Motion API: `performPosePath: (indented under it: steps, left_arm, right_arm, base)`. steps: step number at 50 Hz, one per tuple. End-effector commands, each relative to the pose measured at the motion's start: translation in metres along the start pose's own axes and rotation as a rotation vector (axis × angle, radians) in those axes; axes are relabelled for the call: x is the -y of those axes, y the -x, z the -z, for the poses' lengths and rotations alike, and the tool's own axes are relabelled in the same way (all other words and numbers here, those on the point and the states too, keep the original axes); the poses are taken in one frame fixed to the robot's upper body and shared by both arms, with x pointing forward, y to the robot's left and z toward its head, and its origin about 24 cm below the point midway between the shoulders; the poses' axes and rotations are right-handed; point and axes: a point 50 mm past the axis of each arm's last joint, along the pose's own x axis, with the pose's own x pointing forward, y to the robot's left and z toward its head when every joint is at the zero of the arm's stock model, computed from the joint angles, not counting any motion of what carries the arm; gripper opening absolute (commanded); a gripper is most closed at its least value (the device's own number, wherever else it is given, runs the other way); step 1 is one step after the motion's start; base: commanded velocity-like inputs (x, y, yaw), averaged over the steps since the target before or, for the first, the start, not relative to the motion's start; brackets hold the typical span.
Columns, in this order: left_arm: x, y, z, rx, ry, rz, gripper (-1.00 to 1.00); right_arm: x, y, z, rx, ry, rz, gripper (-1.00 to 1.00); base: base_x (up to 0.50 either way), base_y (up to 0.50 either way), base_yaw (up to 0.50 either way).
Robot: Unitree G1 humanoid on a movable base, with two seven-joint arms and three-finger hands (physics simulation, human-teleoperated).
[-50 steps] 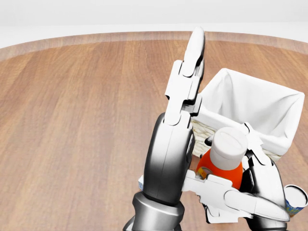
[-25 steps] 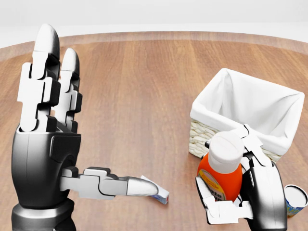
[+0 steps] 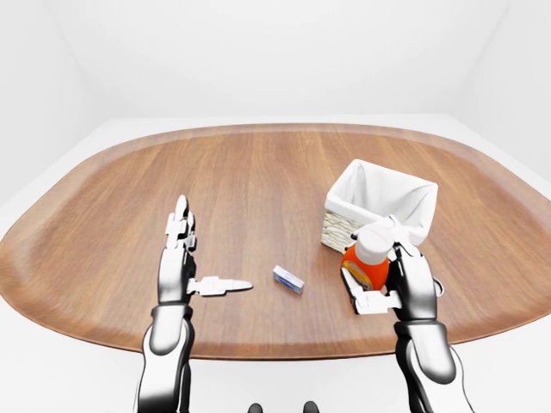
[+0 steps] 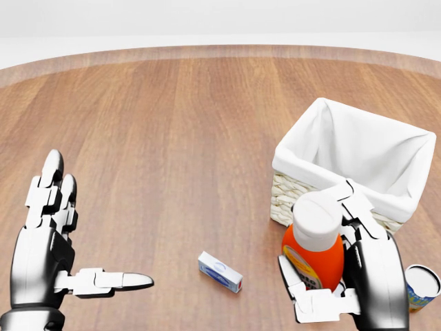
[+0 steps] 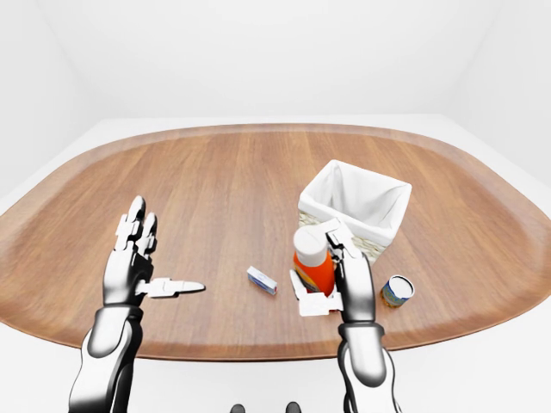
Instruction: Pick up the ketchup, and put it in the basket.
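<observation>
The ketchup (image 4: 313,256), an orange-red bottle with a white cap, stands upright on the wooden table just below the basket in the head view. My right hand (image 4: 317,234) is shut on it, with the thumb low on its left side and the fingers (image 4: 358,207) up by the cap. The basket (image 4: 296,162) is wicker with a white cloth liner and looks empty; it stands at the right, just above the bottle. My left hand (image 4: 96,227) is open and empty at the lower left, fingers up and thumb pointing right.
A small blue-and-white box (image 4: 220,272) lies between my hands. A can (image 5: 397,290) stands on the table to the right of my right hand. The oval wooden table (image 3: 258,181) ends close below both hands, with white floor around it.
My left hand has swung from the middle of the head view out to the lower left, uncovering the small box. The right hand stays on the ketchup, almost unmoved.
</observation>
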Motion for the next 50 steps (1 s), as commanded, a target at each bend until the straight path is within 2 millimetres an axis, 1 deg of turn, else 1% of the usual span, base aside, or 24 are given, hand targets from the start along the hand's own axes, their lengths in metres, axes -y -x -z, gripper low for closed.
performPosePath:
  steps: [1, 13, 19, 20, 21, 25, 26, 27, 31, 35, 37, 39, 43, 45, 46, 50]
  left_arm:
    - [-0.011, 0.002, 0.021, -0.087, -0.013, -0.031, 1.0]
    - [-0.01, 0.002, 0.023, -0.091, -0.017, -0.026, 1.0]
    - [-0.011, 0.004, 0.026, -0.088, -0.016, -0.026, 1.0]
    - [-0.012, 0.004, 0.026, -0.088, -0.015, -0.026, 1.0]
    - [-0.012, 0.004, 0.026, -0.089, -0.014, -0.027, 1.0]
    - [-0.012, 0.003, 0.027, -0.089, -0.014, -0.027, 1.0]
    - [-0.012, 0.003, 0.027, -0.089, -0.014, -0.027, 1.0]
    - [-0.012, 0.002, 0.023, -0.09, -0.014, -0.027, 1.0]
    - [-0.013, 0.004, 0.021, -0.087, -0.013, -0.029, 1.0]
    - [-0.013, 0.003, 0.022, -0.087, -0.013, -0.03, 1.0]
    - [-0.012, 0.004, 0.027, -0.089, -0.014, -0.03, 1.0]
    - [-0.011, 0.004, 0.028, -0.09, -0.016, -0.028, 1.0]
    - [-0.011, 0.004, 0.027, -0.089, -0.016, -0.025, 1.0]
    - [-0.011, 0.005, 0.027, -0.088, -0.017, -0.024, 1.0]
    - [-0.011, 0.004, 0.023, -0.087, -0.017, -0.023, 1.0]
    - [-0.01, 0.006, 0.026, -0.085, -0.015, -0.02, 1.0]
  right_arm:
    - [-0.001, -0.001, -0.001, 0.01, 0.007, 0.01, -1.0]
    - [-0.003, -0.002, 0.001, 0.01, 0.027, -0.001, -1.0]
    - [-0.003, -0.002, -0.002, 0.01, 0.043, 0.002, -1.0]
    - [-0.001, -0.003, -0.006, 0.028, 0.055, 0.011, -1.0]
    - [0.003, -0.006, -0.016, 0.076, 0.066, 0.037, -1.0]
    - [0.004, -0.014, -0.035, 0.176, 0.101, 0.035, -1.0]
    - [0.004, -0.014, -0.035, 0.177, 0.102, 0.035, -1.0]
    - [0.005, -0.016, -0.042, 0.21, 0.124, 0.039, -1.0]
    - [0.008, -0.022, -0.054, 0.279, 0.166, 0.042, -1.0]
    - [0.008, -0.026, -0.06, 0.311, 0.201, 0.035, -1.0]
    - [0.009, -0.03, -0.064, 0.331, 0.229, 0.03, -1.0]
    - [0.009, -0.034, -0.064, 0.335, 0.244, 0.029, -1.0]
    - [0.01, -0.041, -0.073, 0.38, 0.301, 0.019, -1.0]
    - [0.01, -0.045, -0.075, 0.392, 0.332, 0.015, -1.0]
    - [0.01, -0.047, -0.075, 0.393, 0.341, 0.01, -1.0]
    - [0.013, -0.058, -0.077, 0.401, 0.397, 0.003, -1.0]
  base:
    - [0.0, 0.0, 0.0]
    - [0.0, 0.0, 0.0]
    - [0.0, 0.0, 0.0]
    - [0.0, 0.0, 0.0]
    - [0.0, 0.0, 0.0]
    - [0.0, 0.0, 0.0]
    - [0.0, 0.0, 0.0]
    - [0.0, 0.0, 0.0]
    - [0.0, 0.0, 0.0]
    - [0.0, 0.0, 0.0]
    - [0.0, 0.0, 0.0]
    - [0.0, 0.0, 0.0]
    - [0.0, 0.0, 0.0]
    - [0.0, 0.0, 0.0]
    - [0.0, 0.0, 0.0]
    - [0.0, 0.0, 0.0]
